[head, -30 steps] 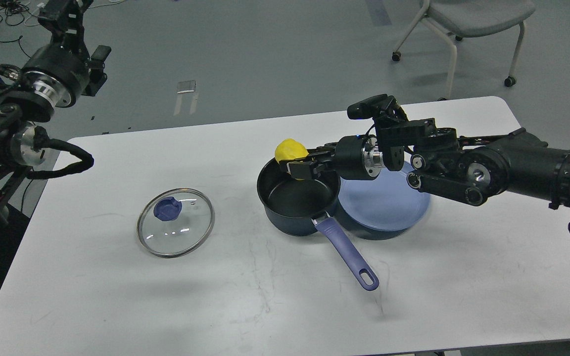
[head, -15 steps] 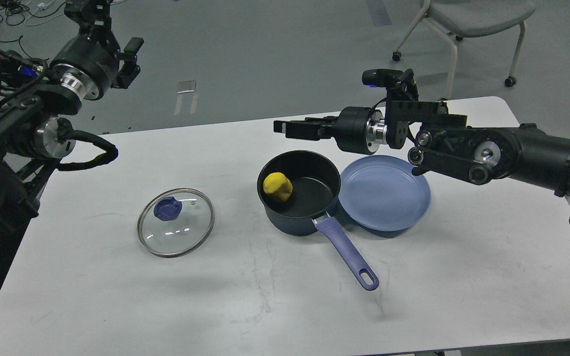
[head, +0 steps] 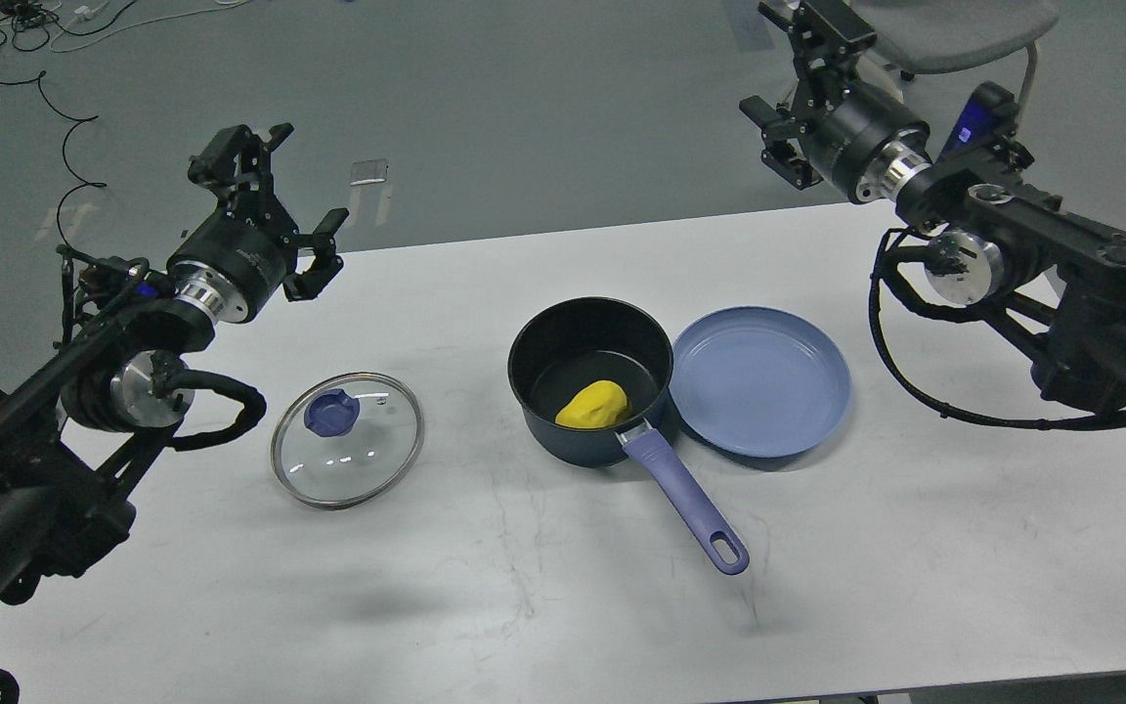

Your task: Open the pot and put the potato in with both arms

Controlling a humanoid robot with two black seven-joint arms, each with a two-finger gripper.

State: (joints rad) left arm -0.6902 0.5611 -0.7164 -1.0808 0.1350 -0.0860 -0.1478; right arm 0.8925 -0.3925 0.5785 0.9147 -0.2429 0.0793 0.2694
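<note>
The dark blue pot (head: 543,337) with a purple handle (head: 685,499) stands open at the table's middle. The yellow potato (head: 593,405) lies inside it, near the handle side. The glass lid (head: 368,455) with a blue knob (head: 331,412) lies flat on the table left of the pot. My left gripper (head: 242,152) is raised above the table's far left edge, open and empty. My right gripper (head: 807,18) is raised high at the far right, beyond the table, open and empty.
A light blue plate (head: 760,381) sits touching the pot's right side. The white table (head: 524,606) has its far edge just behind the pot. A grey chair (head: 954,24) stands on the floor behind my right arm.
My right gripper let the potato fall into the pot, then pulled up and back to the far right. The potato rolled toward the handle side. My left arm swung inward and lower.
</note>
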